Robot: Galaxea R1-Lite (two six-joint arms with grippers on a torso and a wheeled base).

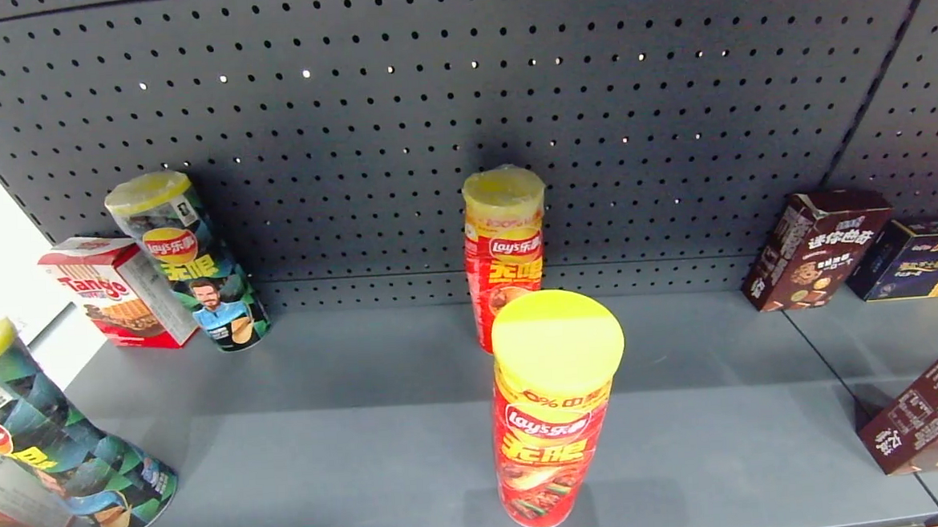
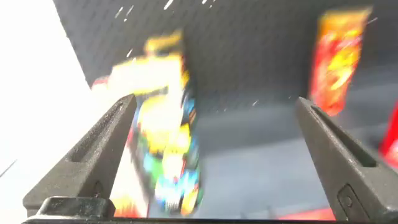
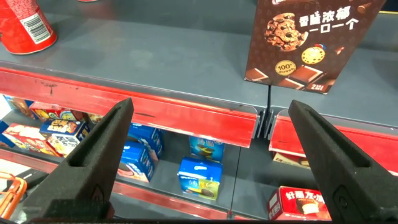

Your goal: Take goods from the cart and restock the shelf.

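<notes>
Two tall cardboard cylinders of crisps stand upright mid-shelf, one behind the other. The front red canister [image 1: 553, 420], glossy and capped with a round yellow plastic lid, sits toward six o'clock in the head view. The rear red canister [image 1: 505, 253] stands just behind it at twelve, close to the perforated pegboard [image 1: 428, 97]. The shelf [image 1: 347, 382] is a flat board of matt grey metal.

At ten o'clock a rear green canister [image 1: 196, 270] stands just beside a rectangular red-and-white carton [image 1: 117, 294]. A near green canister [image 1: 53, 446] stands at eight o'clock. At three o'clock, a brown carton [image 1: 813, 249] and a navy carton [image 1: 918, 260] stand side by side. A second brown carton [image 1: 934, 408] is at four.

The left gripper [image 2: 214, 106] hangs released, its dark wedge-shaped fingers [image 2: 99, 155] spread wide with nothing between them, facing blurred green and red cylinders. The right gripper [image 3: 210, 106] is likewise spread and empty before the shelf's red price rail [image 3: 155, 109], where a glossy cookie carton [image 3: 305, 43] stands upright at the lip. Small blue boxes [image 3: 199, 177] sit on the tier below.
</notes>
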